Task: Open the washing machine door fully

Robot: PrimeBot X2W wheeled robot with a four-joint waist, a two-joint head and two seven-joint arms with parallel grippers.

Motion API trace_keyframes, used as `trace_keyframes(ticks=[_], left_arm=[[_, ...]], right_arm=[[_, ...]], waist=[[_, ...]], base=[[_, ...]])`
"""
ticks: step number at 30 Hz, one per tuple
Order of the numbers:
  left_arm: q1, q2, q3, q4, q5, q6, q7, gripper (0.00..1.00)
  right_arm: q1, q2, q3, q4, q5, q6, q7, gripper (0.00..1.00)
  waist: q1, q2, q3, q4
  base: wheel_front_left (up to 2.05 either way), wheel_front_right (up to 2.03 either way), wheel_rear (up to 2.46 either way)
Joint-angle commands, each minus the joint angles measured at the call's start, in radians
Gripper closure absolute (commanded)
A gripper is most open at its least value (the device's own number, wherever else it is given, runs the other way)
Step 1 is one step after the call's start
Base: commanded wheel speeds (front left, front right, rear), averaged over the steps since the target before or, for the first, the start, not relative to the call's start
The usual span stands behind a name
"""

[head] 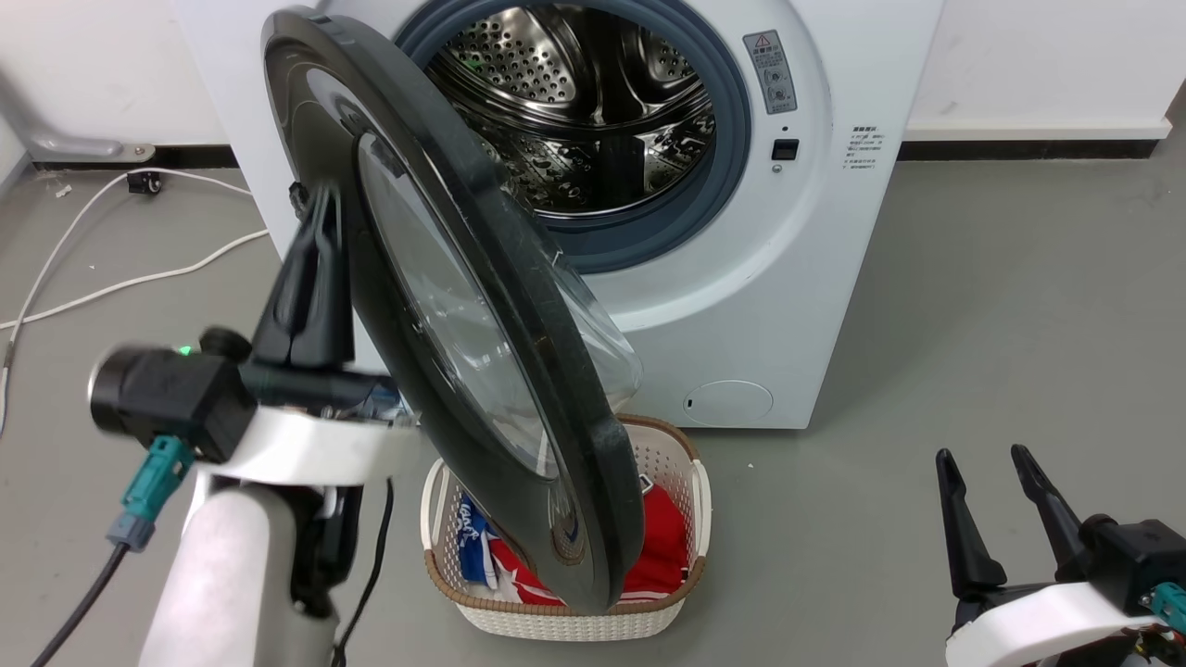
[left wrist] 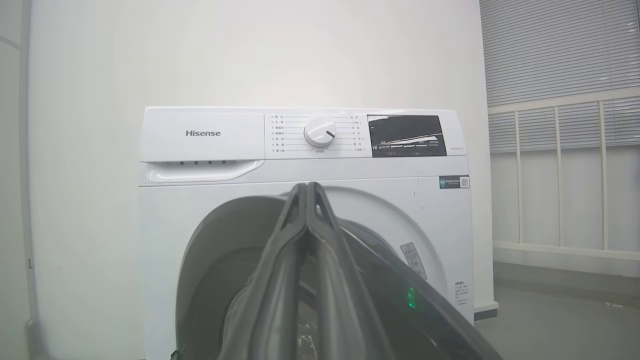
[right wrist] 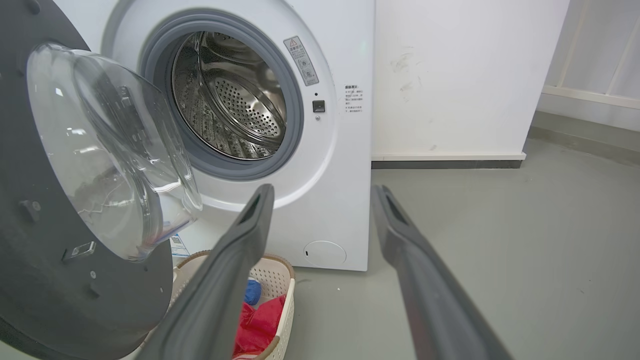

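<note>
The washing machine door [head: 565,389] stands swung well out from the white machine [head: 797,306], edge-on to the head view, its clear glass bowl [right wrist: 110,150] bulging toward the steel drum [head: 593,102]. My left gripper [head: 324,199] is shut with its fingers pressed together, empty, beside the door's outer face near the hinge side. In the left wrist view its joined fingertips [left wrist: 306,186] point up at the machine's front, with the door's black rim [left wrist: 400,300] just to the right. My right gripper [head: 982,454] hangs open low at the right, well away from the door [right wrist: 50,280].
A white lattice basket [head: 565,625] with red and blue clothes [head: 662,547] sits on the floor right under the door's lower edge. White cables [head: 139,278] trail over the grey floor at the left. A wall stands behind the machine.
</note>
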Motion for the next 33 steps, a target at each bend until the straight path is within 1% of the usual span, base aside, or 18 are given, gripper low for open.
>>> trace_keyframes(ticks=[1,6,10,13,16,21,27,29,30,33], left_arm=[[-0.024,-0.007,-0.007,-0.024,0.005,0.004,0.004,1.00],[-0.094,-0.036,-0.054,-0.128,0.011,0.003,0.025,1.00],[-0.128,-0.058,-0.111,-0.202,0.010,-0.004,0.057,1.00],[-0.122,-0.071,-0.176,-0.244,0.004,-0.015,0.097,1.00],[-0.089,-0.077,-0.242,-0.257,-0.005,-0.024,0.138,1.00],[-0.021,-0.087,-0.354,-0.239,-0.034,-0.039,0.200,1.00],[0.070,-0.089,-0.501,-0.177,-0.075,-0.059,0.271,1.00],[0.098,-0.085,-0.540,-0.145,-0.081,-0.063,0.287,1.00],[0.135,-0.077,-0.588,-0.087,-0.091,-0.065,0.308,1.00],[0.164,-0.065,-0.612,-0.026,-0.095,-0.065,0.321,1.00]], right_arm=[[-0.009,0.003,0.001,0.004,0.001,0.000,-0.003,0.00],[-0.007,0.003,0.003,0.012,0.008,0.000,-0.011,0.00],[-0.003,0.003,0.003,0.018,0.010,0.000,-0.014,0.00],[0.002,0.003,0.002,0.020,0.011,0.000,-0.016,0.00],[0.008,0.003,-0.006,0.018,0.007,0.000,-0.015,0.00],[0.015,0.003,-0.012,0.020,0.004,0.000,-0.016,0.00],[0.018,0.003,-0.016,0.016,0.002,0.000,-0.014,0.00],[0.017,0.003,-0.015,0.016,0.001,0.000,-0.013,0.00],[0.014,0.003,-0.012,0.017,0.000,0.000,-0.010,0.00],[0.009,0.003,-0.011,0.018,-0.002,0.000,-0.006,0.00]], waist=[[0.0000,-0.0001,-0.001,0.000],[0.0000,-0.0001,-0.005,0.000],[0.0000,-0.0001,-0.009,-0.002],[0.0000,-0.0001,-0.010,-0.004],[0.0000,-0.0001,-0.009,-0.003],[0.0000,-0.0001,-0.008,0.000],[0.0000,-0.0001,-0.003,0.003],[0.0000,-0.0001,-0.002,0.003],[0.0000,-0.0001,-0.001,0.002],[0.0000,-0.0001,0.000,-0.001]], base=[[0.00,0.00,0.00],[0.00,0.00,0.00],[0.00,0.00,0.00],[0.00,0.00,0.00],[0.00,0.00,0.00],[0.00,0.00,0.00],[0.00,0.00,0.00],[0.00,0.00,0.00],[0.00,0.00,0.00],[0.00,0.00,0.00]])
